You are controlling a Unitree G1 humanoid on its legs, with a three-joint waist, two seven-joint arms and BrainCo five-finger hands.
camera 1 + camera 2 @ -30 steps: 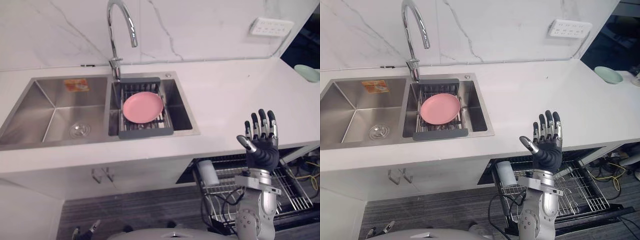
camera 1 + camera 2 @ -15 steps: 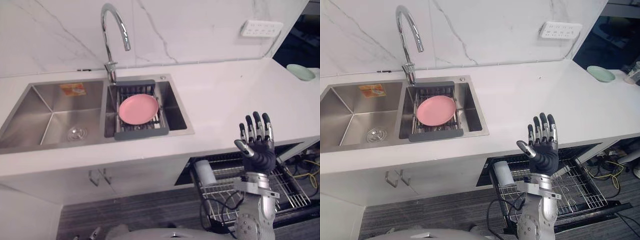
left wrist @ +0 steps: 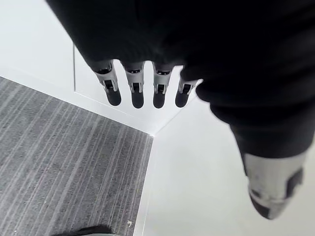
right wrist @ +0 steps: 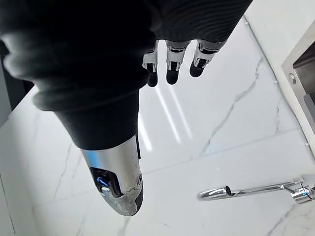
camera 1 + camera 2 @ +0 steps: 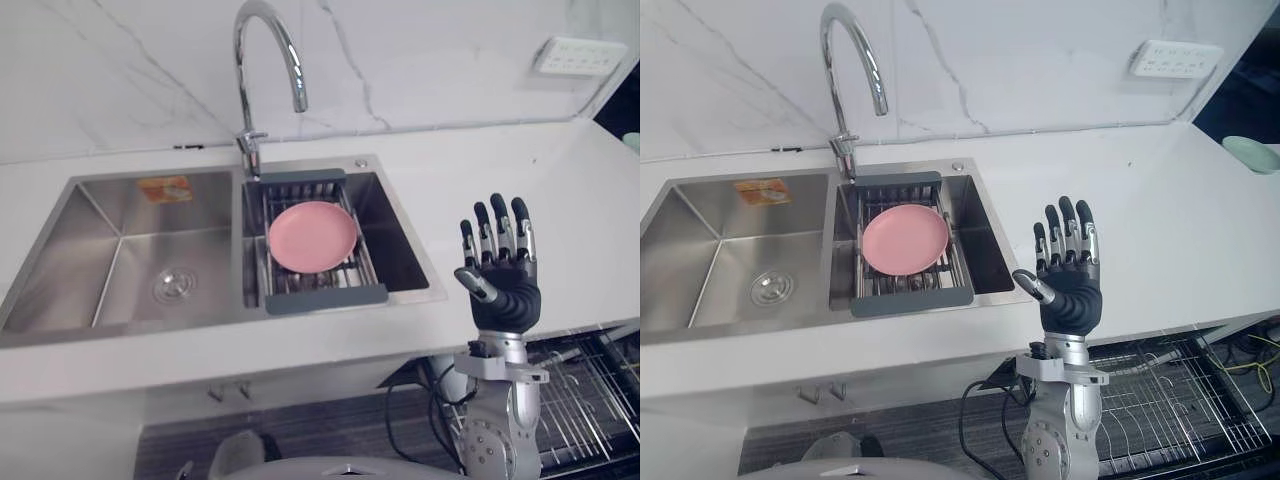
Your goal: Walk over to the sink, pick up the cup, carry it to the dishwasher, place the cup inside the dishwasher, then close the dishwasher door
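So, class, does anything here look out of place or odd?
Nothing spilled or broken. The dishwasher rack stands pulled out below the counter, and the sink holds a pink plate, not a cup.

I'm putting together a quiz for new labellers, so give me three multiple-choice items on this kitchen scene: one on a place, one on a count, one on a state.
1. Where is the pink plate?
A) on the dark rack in the right basin
B) in the left basin
C) beneath the rack

2. How many basins has the sink?
A) one
B) two
C) three

3. How is the right hand?
A) shut on the plate
B) shut, holding nothing
C) open, holding nothing

Answers: 1 A, the plate lies on the rack's bars; 2 B, two basins sit side by side; 3 C, its fingers stand straight.
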